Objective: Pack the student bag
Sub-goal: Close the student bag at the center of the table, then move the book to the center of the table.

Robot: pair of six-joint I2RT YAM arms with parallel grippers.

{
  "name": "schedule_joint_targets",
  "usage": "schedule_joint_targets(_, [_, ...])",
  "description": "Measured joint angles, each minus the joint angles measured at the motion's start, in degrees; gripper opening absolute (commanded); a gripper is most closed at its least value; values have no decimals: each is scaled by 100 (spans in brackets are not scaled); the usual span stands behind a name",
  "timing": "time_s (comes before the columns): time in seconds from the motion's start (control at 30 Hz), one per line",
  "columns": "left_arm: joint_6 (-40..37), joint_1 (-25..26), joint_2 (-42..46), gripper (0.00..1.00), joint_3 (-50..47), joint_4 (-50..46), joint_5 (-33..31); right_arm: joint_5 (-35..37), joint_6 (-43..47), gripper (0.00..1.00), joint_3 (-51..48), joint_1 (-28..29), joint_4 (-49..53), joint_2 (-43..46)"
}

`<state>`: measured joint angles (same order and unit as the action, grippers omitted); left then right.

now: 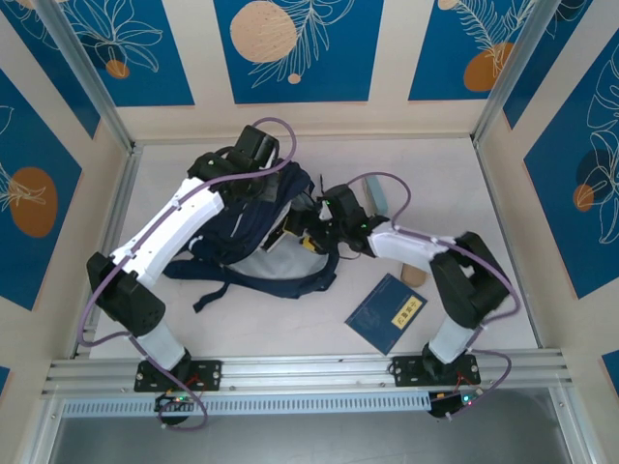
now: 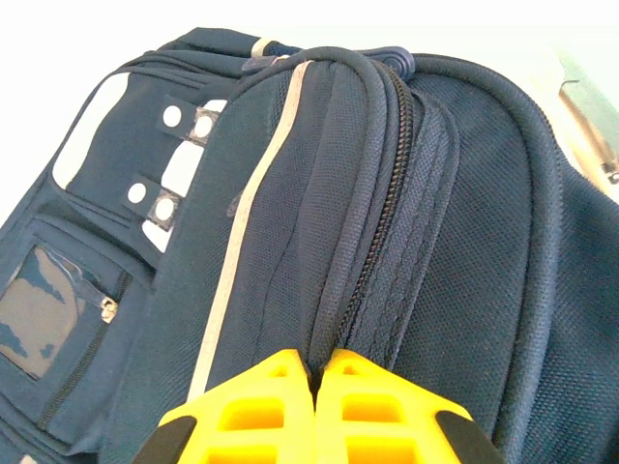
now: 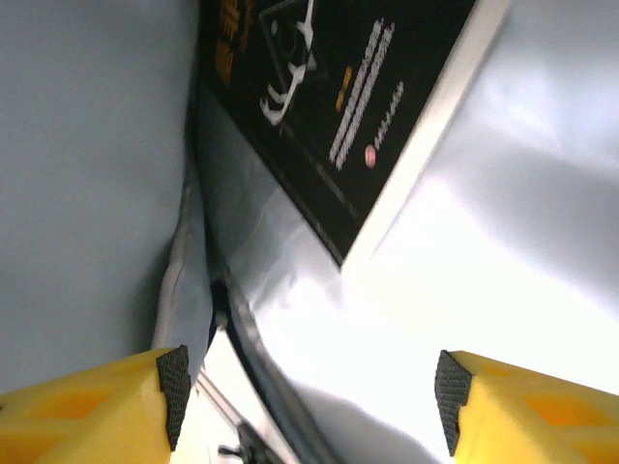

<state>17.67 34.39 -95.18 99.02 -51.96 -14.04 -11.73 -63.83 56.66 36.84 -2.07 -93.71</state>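
Pale table [image 1: 242,329], seen from above. The student bag [image 1: 253,232] lies left of centre, straps trailing toward the near edge. A navy book [image 1: 387,312] lies toward the near right corner, with a small tan object [image 1: 415,276] just beside it. A pale green object [image 1: 377,198] lies farther back.

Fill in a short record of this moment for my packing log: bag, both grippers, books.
student bag: lies mid-table, opened up
left gripper: jaws shut on a fold of the bag beside its zip
right gripper: reached inside the bag, jaws open, holding nothing
dark book: inside the bag, ahead of the right gripper, untouched by it
navy book: flat on the table to the right of the bag, not packed
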Motion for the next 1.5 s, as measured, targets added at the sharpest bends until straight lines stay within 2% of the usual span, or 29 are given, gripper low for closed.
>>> schedule_joint_targets(0.13, [-197, -4, 219, 0, -693, 330, -321, 337, 505, 72, -348, -11, 619, 988])
schedule_joint_targets(0.27, [-501, -11, 542, 0, -1633, 739, -518, 855, 944, 72, -697, -136, 1226, 1567])
schedule_joint_targets(0.3, [-557, -11, 588, 4, -1777, 785, -549, 1038, 1032, 72, -787, -199, 1436, 1635])
schedule_joint_targets(0.43, [-509, -42, 835, 57, -2319, 824, -667, 1906, 1231, 72, -1025, -431, 2476, 1762])
schedule_joint_targets(0.47, [-457, -57, 922, 67, -2413, 820, -667, 2129, 1252, 72, -1073, -479, 2736, 1803])
schedule_joint_targets(0.57, [-175, -87, 1276, 85, -2671, 920, -632, 2590, 1276, 73, -1152, -544, 3344, 1908])
schedule_joint_targets(0.67, [125, -94, 1622, 93, -2789, 986, -485, 2811, 1246, 74, -1224, -542, 3687, 1937])
schedule_joint_targets(0.8, [426, -96, 1827, 100, -2865, 1130, -225, 2848, 1113, 75, -1403, -542, 3884, 1884])
schedule_joint_targets(1.17, [966, -96, 1991, 100, -3195, 1261, 170, 2516, 879, 74, -1493, -415, 3589, 1239])
schedule_joint_targets(1.37, [1266, -96, 2081, 100, -3246, 1266, 337, 1794, 887, 72, -1215, -352, 2732, 789])
schedule_joint_targets(1.5, [1425, -96, 2063, 100, -3329, 1364, 632, 1263, 1049, 69, -730, -286, 2149, 179])
